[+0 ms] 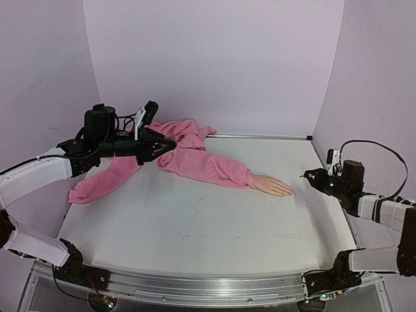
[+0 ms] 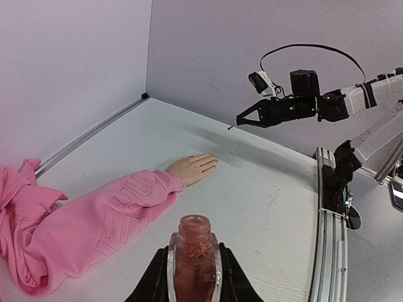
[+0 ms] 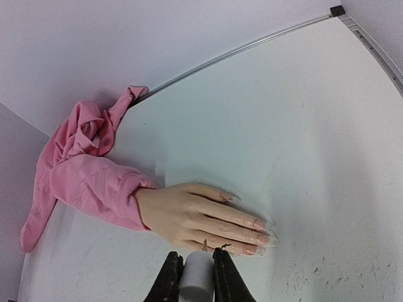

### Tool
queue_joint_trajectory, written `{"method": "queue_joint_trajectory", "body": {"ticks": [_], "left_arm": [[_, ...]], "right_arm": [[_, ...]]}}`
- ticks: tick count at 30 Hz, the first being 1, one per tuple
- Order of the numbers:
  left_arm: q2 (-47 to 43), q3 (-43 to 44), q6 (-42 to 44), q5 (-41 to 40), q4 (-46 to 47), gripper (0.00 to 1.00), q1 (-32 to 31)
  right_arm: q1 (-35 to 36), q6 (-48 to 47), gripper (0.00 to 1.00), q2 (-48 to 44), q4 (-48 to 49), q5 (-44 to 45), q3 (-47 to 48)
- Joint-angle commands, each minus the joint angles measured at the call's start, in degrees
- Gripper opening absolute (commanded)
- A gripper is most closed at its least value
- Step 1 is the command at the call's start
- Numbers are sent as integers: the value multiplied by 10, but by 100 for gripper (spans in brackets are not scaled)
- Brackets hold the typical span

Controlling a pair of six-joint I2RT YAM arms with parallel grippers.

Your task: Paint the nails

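A peach mannequin hand in a pink sleeve lies palm down at mid-right of the table. In the right wrist view its nails look pinkish with long clear tips. My right gripper is shut on a white cap, whose small brush tip is in the air, clear of the fingers. From above, this gripper hovers just right of the fingertips. My left gripper is shut on an uncapped pinkish bottle, held upright at the back left, above the sleeve.
The rest of the pink garment is bunched against the back wall at the left. An aluminium rail runs along the table's near edge. Lilac walls close the back and both sides.
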Motion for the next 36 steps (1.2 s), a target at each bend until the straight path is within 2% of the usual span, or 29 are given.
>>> {"method": "queue_joint_trajectory", "body": {"ticks": [1,5,8,13,18,26,36], "left_arm": [[-14,2,33,44,25,0,-14],[-12,-14,79,32,23,0,-47],[-5,-19,97,20,21,0,-68],[8,-24,103,8,21,0,-84],[23,-20,99,4,20,0,-89],[37,-22,101,-30,19,0,-97],[47,-25,117,-62,14,0,-102]], "right_arm": [[-2,-13,0,-60,-67,-57,16],[2,10,0,-68,-77,-142,37],[22,8,0,-77,-97,-161,58],[80,21,0,-93,-137,-152,89],[178,30,0,-84,-162,-119,135],[311,28,0,-27,-179,-110,243],[461,14,0,60,-219,-28,369]]}}
